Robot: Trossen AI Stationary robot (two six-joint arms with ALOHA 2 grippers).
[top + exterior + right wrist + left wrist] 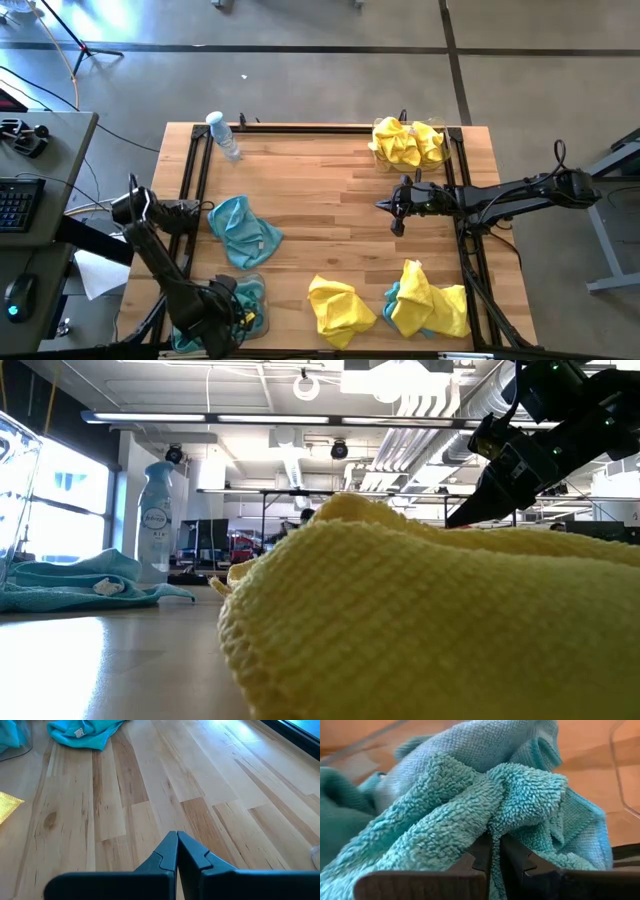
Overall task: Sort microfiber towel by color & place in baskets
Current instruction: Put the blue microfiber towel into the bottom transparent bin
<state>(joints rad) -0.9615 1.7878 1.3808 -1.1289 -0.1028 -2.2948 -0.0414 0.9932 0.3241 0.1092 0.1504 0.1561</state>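
My left gripper hangs over the near-left basket, shut on a teal-blue microfiber towel. Teal cloth fills that clear tub. Another teal towel lies crumpled on the wooden table left of centre. One yellow towel lies at the near edge. Beside it, yellow towels sit heaped on a teal one. The far-right basket holds yellow towels. My right gripper waits shut above the table's right half, touching nothing. My left gripper pinches a bunched fold of the teal towel between its two fingers, coming from above and pointing down. Several layers seem gathered in the fold. The rest of the cloth spreads slack below the fingers, inside the clear tub's wall.
A clear spray bottle stands at the far-left corner. Black rails run along the table's left, right and far sides. Bare wood stretches across the middle. A desk with a keyboard stands left of the table.
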